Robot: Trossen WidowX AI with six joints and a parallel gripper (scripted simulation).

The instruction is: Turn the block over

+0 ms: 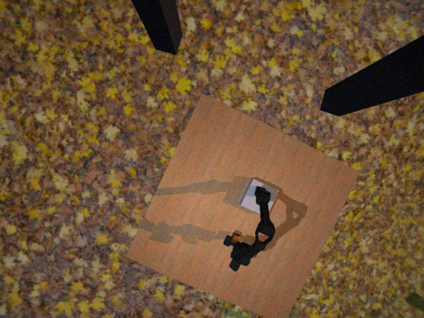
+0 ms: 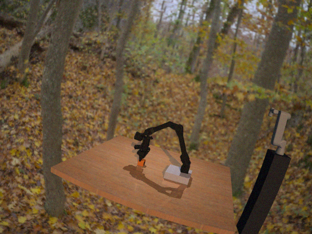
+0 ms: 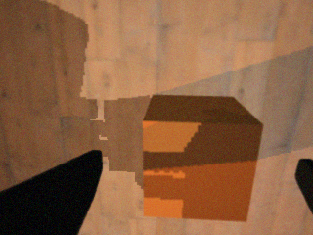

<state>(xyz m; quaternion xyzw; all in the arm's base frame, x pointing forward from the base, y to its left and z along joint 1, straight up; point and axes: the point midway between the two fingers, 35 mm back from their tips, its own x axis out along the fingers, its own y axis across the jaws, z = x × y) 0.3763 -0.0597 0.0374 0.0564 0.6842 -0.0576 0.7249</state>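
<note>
A small orange block (image 1: pixel 236 235) (image 2: pixel 141 163) (image 3: pixel 215 147) rests on the wooden table (image 1: pixel 222 144) (image 2: pixel 100 173) (image 3: pixel 196 44). It lies partly in the arm's shadow, and I see no mark on the faces that show. My gripper (image 1: pixel 234 241) (image 2: pixel 142 158) (image 3: pixel 197 163) is open and points straight down, low over the block. In the wrist view one dark finger shows at the lower left and the other at the right edge, with the block between them and gaps on both sides. The fingers do not touch it.
The arm's pale base plate (image 1: pixel 248 201) (image 2: pixel 173 177) sits on the table to the right of the block. A black camera post (image 2: pixel 264 191) stands off the table's right edge. Two more black posts (image 1: pixel 160 24) (image 1: pixel 376 82) show beyond the table. Leaf-strewn ground surrounds the table.
</note>
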